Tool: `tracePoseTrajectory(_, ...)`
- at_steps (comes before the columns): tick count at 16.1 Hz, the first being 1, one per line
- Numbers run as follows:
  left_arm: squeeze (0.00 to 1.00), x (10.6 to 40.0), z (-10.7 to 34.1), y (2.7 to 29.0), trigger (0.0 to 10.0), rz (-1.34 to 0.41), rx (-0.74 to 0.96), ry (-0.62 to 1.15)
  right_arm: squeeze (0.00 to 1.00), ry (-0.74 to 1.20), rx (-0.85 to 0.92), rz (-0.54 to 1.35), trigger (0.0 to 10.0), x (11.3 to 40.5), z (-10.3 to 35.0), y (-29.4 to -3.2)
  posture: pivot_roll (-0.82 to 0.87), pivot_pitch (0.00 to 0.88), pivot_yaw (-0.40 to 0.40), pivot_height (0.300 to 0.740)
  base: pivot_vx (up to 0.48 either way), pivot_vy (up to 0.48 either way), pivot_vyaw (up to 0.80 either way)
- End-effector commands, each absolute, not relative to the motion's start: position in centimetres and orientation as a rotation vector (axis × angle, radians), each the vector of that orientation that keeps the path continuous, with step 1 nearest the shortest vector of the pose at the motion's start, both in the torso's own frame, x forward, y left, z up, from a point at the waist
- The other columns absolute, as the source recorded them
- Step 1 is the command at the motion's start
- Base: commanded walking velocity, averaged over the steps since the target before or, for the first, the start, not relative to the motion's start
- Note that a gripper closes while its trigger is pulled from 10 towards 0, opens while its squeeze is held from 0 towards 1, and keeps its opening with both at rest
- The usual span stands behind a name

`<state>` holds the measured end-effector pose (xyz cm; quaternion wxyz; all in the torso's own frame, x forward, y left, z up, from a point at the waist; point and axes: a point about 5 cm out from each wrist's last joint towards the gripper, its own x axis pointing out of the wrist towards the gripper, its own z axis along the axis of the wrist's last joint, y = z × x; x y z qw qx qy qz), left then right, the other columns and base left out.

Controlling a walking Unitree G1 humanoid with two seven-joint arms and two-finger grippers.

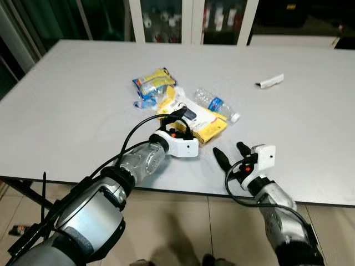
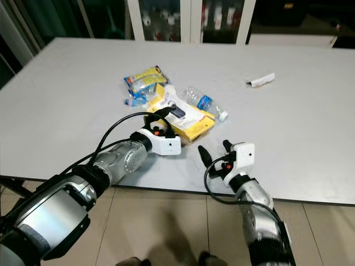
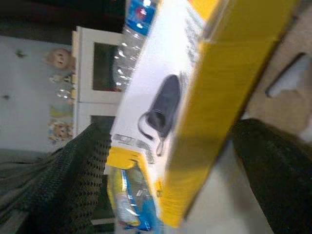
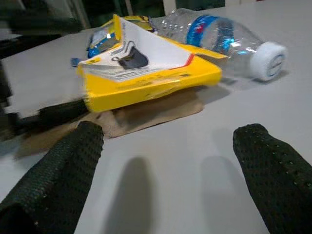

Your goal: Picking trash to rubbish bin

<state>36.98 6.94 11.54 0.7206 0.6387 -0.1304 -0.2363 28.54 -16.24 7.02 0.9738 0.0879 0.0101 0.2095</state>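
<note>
Two grippers work over the grey desk (image 1: pixel 66 88). The left gripper (image 1: pixel 176 115) reaches the yellow box (image 1: pixel 202 119) at its near edge, fingers (image 3: pixel 73 170) spread wide either side of it, not yet closed. A clear plastic bottle (image 1: pixel 216 103) lies just behind the box, a yellow-blue wrapper (image 1: pixel 152 83) beside it. The right gripper (image 1: pixel 230 153) sits near the box's front, fingers (image 4: pixel 273 170) wide apart and empty.

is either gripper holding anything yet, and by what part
The left gripper has its fingers around the near edge of the yellow box, though a firm clamp cannot be told. The right gripper is open above the table, holding nothing.
</note>
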Motion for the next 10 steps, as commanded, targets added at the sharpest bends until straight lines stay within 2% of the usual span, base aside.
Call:
tracePoseTrajectory(1,0.0,37.0,11.2,7.0,10.0,-0.526,1.416,-0.264,0.0,0.073,0.201,0.423,10.0,27.4,6.1,-16.0,-0.1,0.222,0.042,0.74,0.0,0.0,0.0)
tracePoseTrajectory(5,0.0,36.4,10.3,6.8,10.0,-0.548,1.362,-0.233,0.0,0.091,0.216,0.427,10.0,25.0,6.4,-15.6,-0.13,0.293,0.038,0.74,0.0,0.0,0.0)
tracePoseTrajectory(8,0.0,36.7,10.6,7.2,10.0,-0.507,1.314,-0.205,0.0,0.109,0.234,0.43,10.0,24.0,6.6,-15.0,-0.14,0.304,0.036,0.74,0.0,0.0,0.0)
tracePoseTrajectory(9,0.0,37.0,10.8,7.5,0.0,-0.492,1.293,-0.176,0.0,0.115,0.239,0.432,10.0,23.8,6.6,-14.8,-0.14,0.306,0.036,0.74,0.0,0.0,0.0)
tracePoseTrajectory(10,0.0,37.0,10.8,7.5,0.0,-0.492,1.293,-0.176,0.0,0.115,0.239,0.432,10.0,23.8,6.6,-14.8,-0.14,0.306,0.036,0.74,0.0,0.0,0.0)
